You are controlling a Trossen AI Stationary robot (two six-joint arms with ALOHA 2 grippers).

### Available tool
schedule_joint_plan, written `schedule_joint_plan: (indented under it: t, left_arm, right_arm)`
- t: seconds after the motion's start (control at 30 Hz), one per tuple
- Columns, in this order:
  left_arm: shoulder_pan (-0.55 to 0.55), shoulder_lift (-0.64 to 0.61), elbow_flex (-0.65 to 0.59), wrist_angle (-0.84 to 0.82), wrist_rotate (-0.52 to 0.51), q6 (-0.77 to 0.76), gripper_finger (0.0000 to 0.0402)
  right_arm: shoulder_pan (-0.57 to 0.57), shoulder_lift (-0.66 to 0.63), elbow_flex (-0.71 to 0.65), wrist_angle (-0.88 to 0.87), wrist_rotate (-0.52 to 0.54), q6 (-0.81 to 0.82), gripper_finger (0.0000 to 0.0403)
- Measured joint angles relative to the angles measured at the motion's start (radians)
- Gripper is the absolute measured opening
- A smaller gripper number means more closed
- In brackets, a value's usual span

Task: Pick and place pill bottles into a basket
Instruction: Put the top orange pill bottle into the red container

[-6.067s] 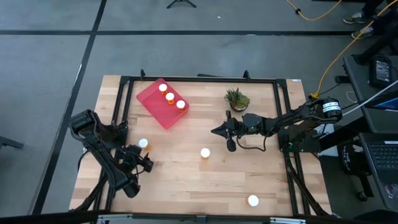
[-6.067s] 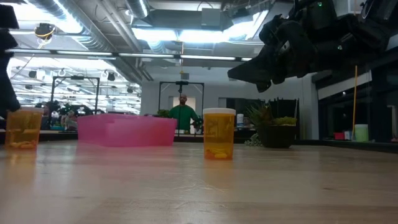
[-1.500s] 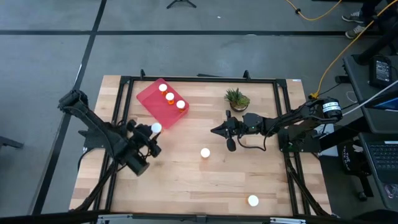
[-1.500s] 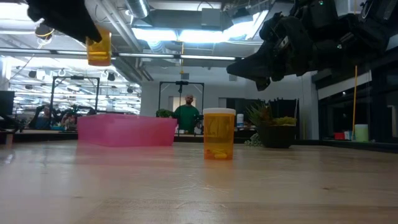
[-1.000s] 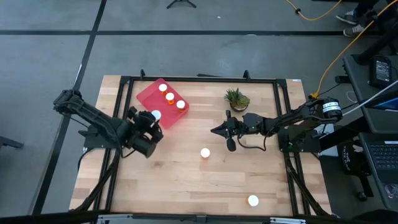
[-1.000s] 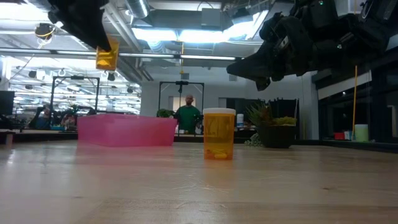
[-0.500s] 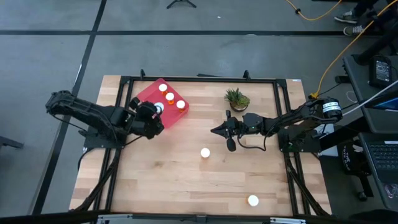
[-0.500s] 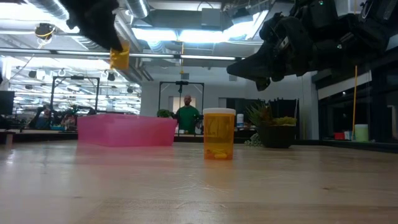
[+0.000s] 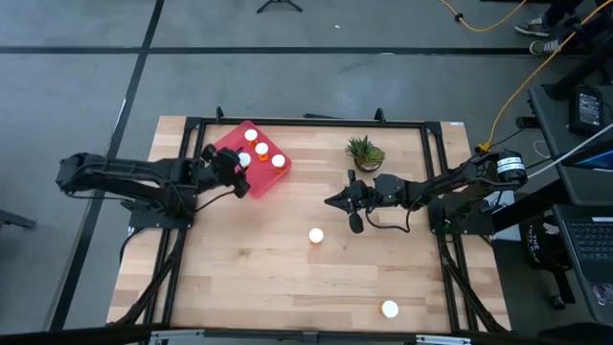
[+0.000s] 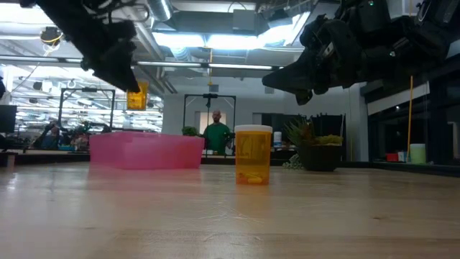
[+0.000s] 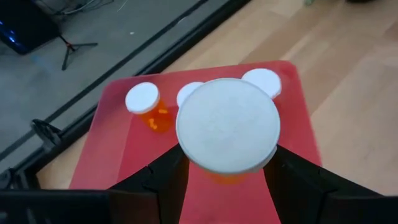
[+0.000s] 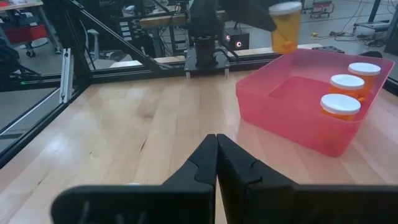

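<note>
Setting. A light wooden table [image 9: 287, 278] edged by a black metal frame [image 9: 306, 122] stands on a grey floor [image 9: 86, 57] crossed by dark lines. A yellow cable [image 9: 522, 81] runs over the floor toward a desk with a laptop [image 9: 586, 240]. At table height: an open hall with ceiling light panels [image 10: 208, 39], exposed ducts [image 10: 93, 32], and a person in green [image 10: 216, 134] standing far behind.
</note>
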Motion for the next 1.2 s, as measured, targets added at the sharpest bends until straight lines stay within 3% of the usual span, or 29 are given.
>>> schedule_joint_plan:
  t: [0.37,0.67,1.03,1.2]
  left_arm:
    - [0.285,-0.016,-0.110,0.199,0.212,0.222,0.0189]
    - [0.488,-0.015,-0.121,0.239,0.376,0.325,0.0189]
    - [0.590,0.009,-0.121,0.254,0.462,0.358,0.0189]
    - [0.611,0.016,-0.202,0.345,0.489,0.374,0.0189]
  right_arm:
    - [0.000,0.000,0.000,0.000,0.000,0.000,0.0011]
    - [0.000,0.000,-0.001,-0.006,0.000,-0.024,0.0011]
    - [0.000,0.000,-0.001,-0.025,0.000,-0.026,0.0011]
    - [0.000,0.000,-0.001,-0.030,0.000,-0.023,0.0011]
